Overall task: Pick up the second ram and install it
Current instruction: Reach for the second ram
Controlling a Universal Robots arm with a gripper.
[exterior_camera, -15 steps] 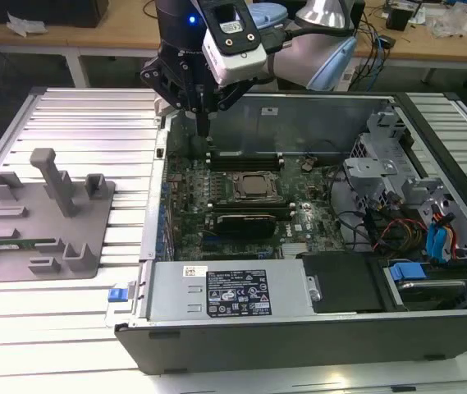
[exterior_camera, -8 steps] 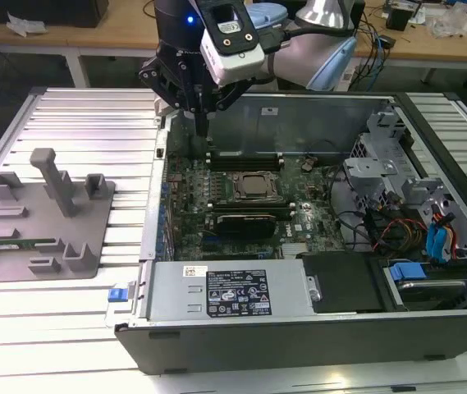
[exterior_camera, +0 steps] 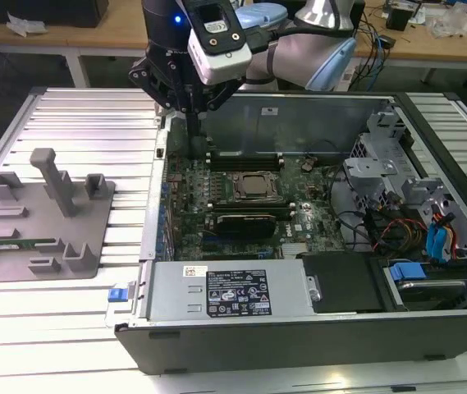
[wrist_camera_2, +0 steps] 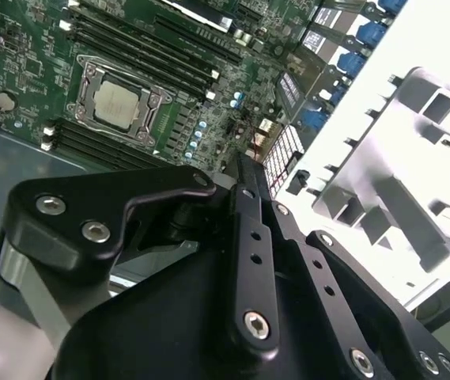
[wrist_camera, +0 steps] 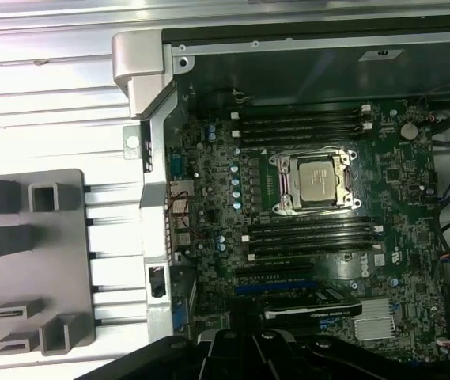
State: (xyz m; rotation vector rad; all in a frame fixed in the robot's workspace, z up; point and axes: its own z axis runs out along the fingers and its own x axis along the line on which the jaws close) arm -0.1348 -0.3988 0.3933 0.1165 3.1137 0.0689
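- Where the gray tray sits, on the exterior view's left, the second ram stands on its long edge in it. It is a thin green stick near the tray's front edge.
- Nothing is touching the ram. It is well apart from the gripper.
- The tray has gray blocks and a tall post standing up on it. The tray rests on a white table made of long ribs.
- Just beside the tray is an open computer case. Its metal side wall stands between the tray and the green board inside.
- The gripper hangs over the back corner of the board, on the side closest to the tray. It points straight down.
- In the second wrist view, the gripper's black fingers look pressed together. I can see nothing between them.
- A square silver chip sits in the middle of the board in the first wrist view. Long black memory slots run on both sides of it.
- A wide black card lies on the board near the chip, on the side toward the front of the case.
- A metal box with a label fills the front of the case. Blue parts and colored wires sit on the exterior view's right.
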